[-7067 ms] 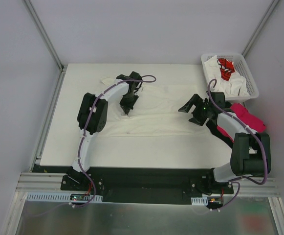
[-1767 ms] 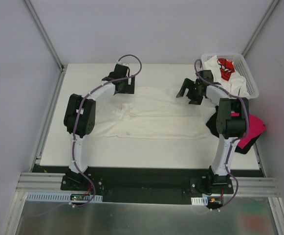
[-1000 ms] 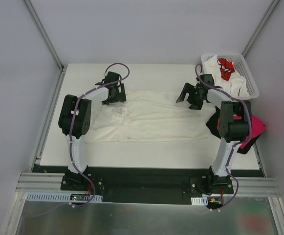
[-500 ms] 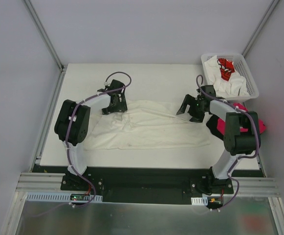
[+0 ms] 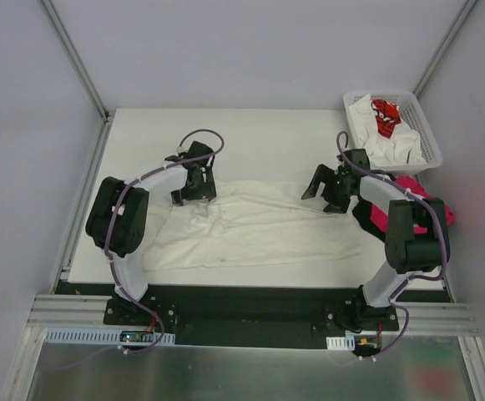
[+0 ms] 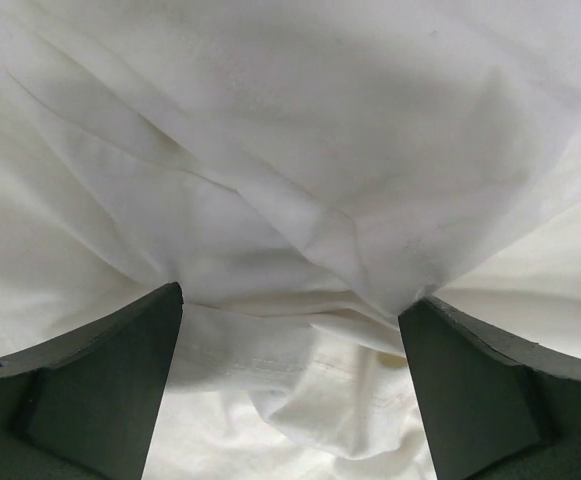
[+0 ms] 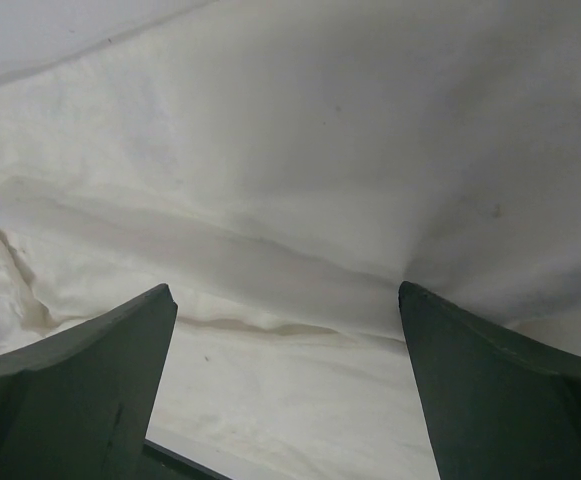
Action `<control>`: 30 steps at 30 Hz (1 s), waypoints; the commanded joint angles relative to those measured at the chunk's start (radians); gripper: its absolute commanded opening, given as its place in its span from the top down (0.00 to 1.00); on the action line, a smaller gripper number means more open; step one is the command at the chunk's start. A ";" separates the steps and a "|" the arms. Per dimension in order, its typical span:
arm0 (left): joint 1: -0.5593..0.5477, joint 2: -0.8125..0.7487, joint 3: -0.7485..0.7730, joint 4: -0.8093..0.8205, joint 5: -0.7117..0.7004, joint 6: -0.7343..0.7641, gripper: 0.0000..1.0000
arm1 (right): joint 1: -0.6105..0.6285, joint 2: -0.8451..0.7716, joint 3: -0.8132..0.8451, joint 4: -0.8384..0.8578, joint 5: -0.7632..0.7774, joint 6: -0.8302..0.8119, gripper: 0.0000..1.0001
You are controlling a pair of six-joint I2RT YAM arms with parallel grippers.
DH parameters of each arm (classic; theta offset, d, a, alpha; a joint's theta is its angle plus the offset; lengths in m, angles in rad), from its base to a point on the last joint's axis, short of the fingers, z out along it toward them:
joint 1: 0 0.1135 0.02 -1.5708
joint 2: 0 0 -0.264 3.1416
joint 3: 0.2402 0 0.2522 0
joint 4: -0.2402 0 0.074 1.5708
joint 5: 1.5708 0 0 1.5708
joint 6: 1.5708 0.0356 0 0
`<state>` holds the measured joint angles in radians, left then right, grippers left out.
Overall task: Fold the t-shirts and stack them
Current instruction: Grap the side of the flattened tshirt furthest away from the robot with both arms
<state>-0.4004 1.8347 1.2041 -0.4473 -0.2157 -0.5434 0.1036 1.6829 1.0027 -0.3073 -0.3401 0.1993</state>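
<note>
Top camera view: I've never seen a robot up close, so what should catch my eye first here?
A wrinkled cream-white t-shirt lies spread across the middle of the table, with the left end effector and right end effector open at its far edge. A white lattice basket holding a red-printed shirt sits in the far right corner, a magenta-pink t-shirt near it.

T-shirts outside the basket: one cream t-shirt (image 5: 259, 230), one pink t-shirt (image 5: 413, 185), one black t-shirt (image 5: 369, 214). Basket (image 5: 426, 134): one, holding one red-print t-shirt (image 5: 385, 115); white shirts (image 5: 396, 146) uncountable. Arms: two, left arm (image 5: 154, 180) and right arm (image 5: 392, 194).

white arms (image 5: 162, 175), black joints (image 5: 113, 219), purple cables (image 5: 201, 132), black left tool (image 5: 194, 197) and right tool (image 5: 324, 199).
</note>
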 commanded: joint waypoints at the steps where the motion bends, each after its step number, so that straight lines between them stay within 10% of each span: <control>1: -0.009 0.000 0.098 -0.024 -0.030 0.009 0.12 | 0.010 -0.005 0.082 -0.010 0.010 0.019 0.04; 12: -0.005 0.136 0.330 -0.034 -0.019 0.069 0.13 | -0.053 0.176 0.269 -0.003 0.012 0.018 0.04; 30: -0.002 0.025 0.270 -0.039 -0.016 0.085 0.13 | -0.222 0.264 0.379 -0.010 -0.007 -0.008 0.03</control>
<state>-0.4000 1.9289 1.4895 -0.4671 -0.2207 -0.4747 -0.0772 1.9388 1.3197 -0.3416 -0.3801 0.2092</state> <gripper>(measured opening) 0.872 0.970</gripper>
